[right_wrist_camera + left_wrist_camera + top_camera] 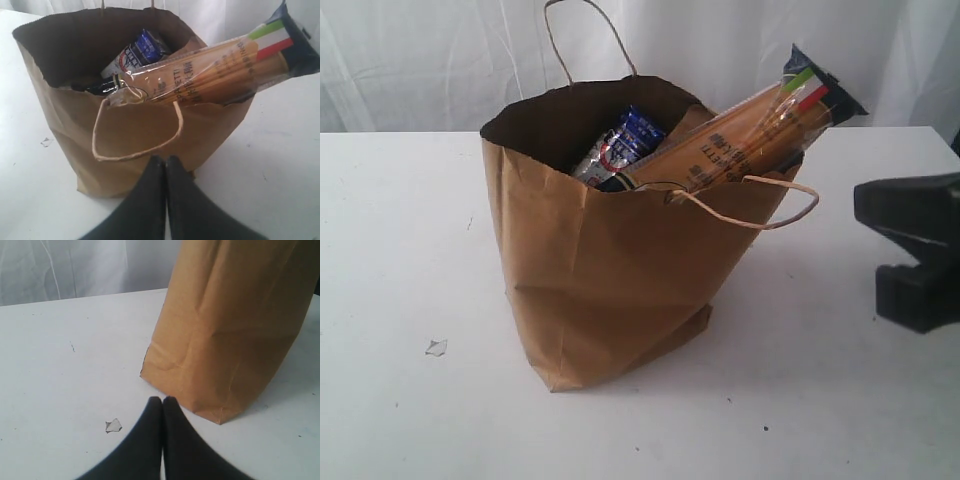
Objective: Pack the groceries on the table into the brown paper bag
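Note:
The brown paper bag [600, 260] stands upright in the middle of the white table [400, 250]. A long spaghetti pack [750, 135] leans out of its mouth to the right, and a small blue-white carton [620, 148] shows inside. In the right wrist view the spaghetti pack [215, 75], the carton [137, 50] and the bag [65, 115] fill the frame. My right gripper [165, 159] is shut and empty, to the right of the bag. My left gripper [162, 400] is shut and empty, well above the table, short of the bag [225, 330]; it does not show in the exterior view.
A small torn scrap of paper [436, 347] lies on the table left of the bag, also seen as a scrap [113, 425] beside my left fingers. White curtain [420, 60] hangs behind the table. Part of the right arm [915, 250] shows at the right edge.

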`<state>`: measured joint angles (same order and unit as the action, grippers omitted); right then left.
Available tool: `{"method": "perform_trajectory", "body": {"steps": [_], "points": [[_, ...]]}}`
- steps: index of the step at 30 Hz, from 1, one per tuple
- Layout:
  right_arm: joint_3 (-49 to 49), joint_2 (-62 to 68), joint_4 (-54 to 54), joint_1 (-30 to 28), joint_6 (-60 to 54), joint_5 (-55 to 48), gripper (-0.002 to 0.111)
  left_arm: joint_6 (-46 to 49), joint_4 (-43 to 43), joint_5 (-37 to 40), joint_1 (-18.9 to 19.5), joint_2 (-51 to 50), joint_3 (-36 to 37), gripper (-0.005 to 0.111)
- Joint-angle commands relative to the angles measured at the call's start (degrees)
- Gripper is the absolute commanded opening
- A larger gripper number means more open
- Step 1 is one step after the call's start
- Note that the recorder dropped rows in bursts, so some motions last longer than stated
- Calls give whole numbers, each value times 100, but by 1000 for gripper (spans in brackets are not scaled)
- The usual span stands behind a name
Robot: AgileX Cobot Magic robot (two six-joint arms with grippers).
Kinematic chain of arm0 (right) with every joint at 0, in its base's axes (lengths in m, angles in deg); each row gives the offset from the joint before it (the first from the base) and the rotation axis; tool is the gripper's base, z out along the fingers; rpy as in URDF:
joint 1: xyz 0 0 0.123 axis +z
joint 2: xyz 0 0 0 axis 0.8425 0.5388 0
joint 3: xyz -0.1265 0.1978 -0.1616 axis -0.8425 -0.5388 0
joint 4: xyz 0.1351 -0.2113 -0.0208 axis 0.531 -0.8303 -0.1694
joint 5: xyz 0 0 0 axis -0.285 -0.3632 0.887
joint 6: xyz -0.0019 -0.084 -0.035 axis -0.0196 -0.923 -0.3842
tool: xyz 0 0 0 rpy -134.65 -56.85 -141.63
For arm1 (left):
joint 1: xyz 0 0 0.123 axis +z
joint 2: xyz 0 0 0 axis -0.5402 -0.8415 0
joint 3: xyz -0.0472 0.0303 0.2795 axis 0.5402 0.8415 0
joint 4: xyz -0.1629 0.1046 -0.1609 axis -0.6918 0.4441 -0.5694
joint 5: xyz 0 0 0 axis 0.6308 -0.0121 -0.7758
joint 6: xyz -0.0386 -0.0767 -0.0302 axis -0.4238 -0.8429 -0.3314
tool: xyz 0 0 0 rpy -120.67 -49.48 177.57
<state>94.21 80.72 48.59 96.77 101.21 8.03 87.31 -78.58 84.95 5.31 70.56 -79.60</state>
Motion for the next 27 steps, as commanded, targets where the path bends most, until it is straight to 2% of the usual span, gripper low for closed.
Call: {"method": "perform_trajectory", "body": {"steps": [1,8,14,27], "points": [[-659,-263,-55,3,-44,859,0,0,-20,23,0,31,18,0],[-1588,-492,349,3,-44,964,0,0,-20,23,0,31,18,0],[-2532,-969,624,-154,-44,1684,0,0,-20,23,0,31,18,0],[-3457,-2388,675,-1699,-44,1784,0,0,-20,23,0,31,18,0]]}}
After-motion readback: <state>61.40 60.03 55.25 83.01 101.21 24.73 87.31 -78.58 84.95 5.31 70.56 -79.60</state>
